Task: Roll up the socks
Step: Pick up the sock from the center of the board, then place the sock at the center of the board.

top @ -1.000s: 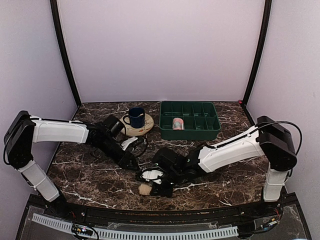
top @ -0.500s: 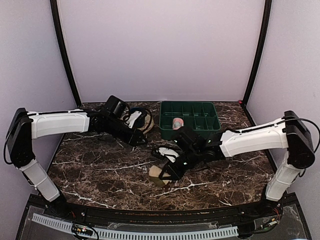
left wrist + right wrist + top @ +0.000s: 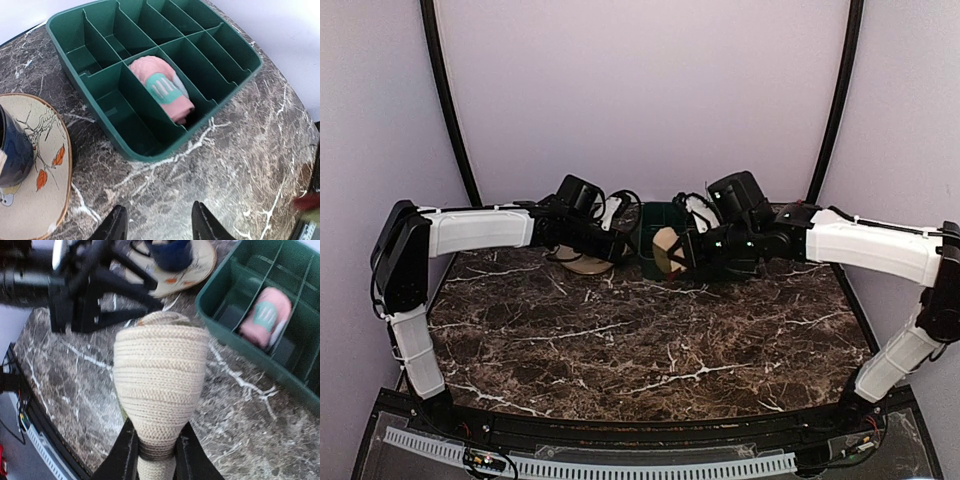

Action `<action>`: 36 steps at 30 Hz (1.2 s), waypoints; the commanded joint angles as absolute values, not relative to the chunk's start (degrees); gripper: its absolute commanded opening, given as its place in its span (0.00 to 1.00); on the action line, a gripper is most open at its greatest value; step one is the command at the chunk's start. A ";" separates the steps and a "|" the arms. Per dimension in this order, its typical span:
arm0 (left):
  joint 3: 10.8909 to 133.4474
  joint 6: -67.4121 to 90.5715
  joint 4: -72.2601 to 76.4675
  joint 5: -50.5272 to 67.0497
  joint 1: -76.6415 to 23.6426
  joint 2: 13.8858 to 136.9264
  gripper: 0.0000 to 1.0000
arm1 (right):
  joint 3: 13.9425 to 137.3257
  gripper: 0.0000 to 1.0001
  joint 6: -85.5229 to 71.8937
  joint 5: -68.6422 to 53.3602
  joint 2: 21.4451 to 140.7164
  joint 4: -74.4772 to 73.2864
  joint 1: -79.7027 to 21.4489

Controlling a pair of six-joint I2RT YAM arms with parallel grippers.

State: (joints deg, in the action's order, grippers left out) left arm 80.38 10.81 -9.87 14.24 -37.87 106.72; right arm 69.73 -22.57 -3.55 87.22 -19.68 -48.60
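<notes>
- At the rear of the dark, white-veined marble desk (image 3: 240, 165), both arms stretch toward the back wall. Their claws are near each other but apart.
- Right claw (image 3: 156, 452) is clamped on the narrow end of the rolled cream ribbed-knit sock (image 3: 160, 365), where a darker band shows. The fat end of the roll points away from the fingers. The roll hangs off the desk, touching nothing else.
- That cream roll is held just short of the coaster-side near corner of the dark green plastic divided tray (image 3: 127, 122). In the right wrist view, marble shows between the roll and the tray's rim.
- Left claw (image 3: 161, 226) has its jaws apart with nothing between them. It hovers over the marble just outside the tray's near corner.
- Rolled pink sock with a pale mint patch (image 3: 161, 90) lies in a long slot of the tray's near row. One slot separates it from the coaster-side wall.
- Round tan coaster with leaf drawings (image 3: 37, 167) lies beside the tray, with a narrow band of marble between its edge and the tray's wall. A dark blue mug (image 3: 10, 150) stands on it.
- From the tray's front rim down to the arm bases, the top view shows a wide stretch of marble.
- Black frame posts (image 3: 457, 130) stand at the rear corners, and pale lilac walls close in behind and beside the desk.
- In the top view the right arm hides much of the tray.
</notes>
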 commanded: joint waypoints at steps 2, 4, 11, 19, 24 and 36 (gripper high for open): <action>84.68 13.62 -7.38 11.60 -37.45 110.28 0.48 | 77.59 0.00 -23.10 6.57 90.18 -22.09 -45.37; 85.53 14.08 -6.69 11.31 -37.50 111.57 0.49 | 79.68 0.00 -22.67 9.26 92.95 -22.66 -44.44; 86.27 15.63 -3.34 8.92 -37.52 114.04 0.49 | 86.07 0.00 -20.50 18.58 101.11 -24.16 -41.79; 88.45 15.54 -2.86 8.37 -37.53 116.83 0.49 | 92.97 0.00 -18.25 24.72 108.58 -27.22 -39.68; 89.27 15.05 -2.80 7.50 -37.48 117.92 0.50 | 97.27 0.00 -17.51 27.53 112.13 -30.68 -39.26; 92.01 13.22 -2.81 7.03 -37.78 121.74 0.49 | 101.68 0.00 -18.31 30.27 118.74 -34.30 -37.76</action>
State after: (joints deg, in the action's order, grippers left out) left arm 90.02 14.81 -3.03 7.60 -37.76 121.14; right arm 98.89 -18.06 27.99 116.88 -33.15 -38.57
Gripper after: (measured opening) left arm 0.496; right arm 0.142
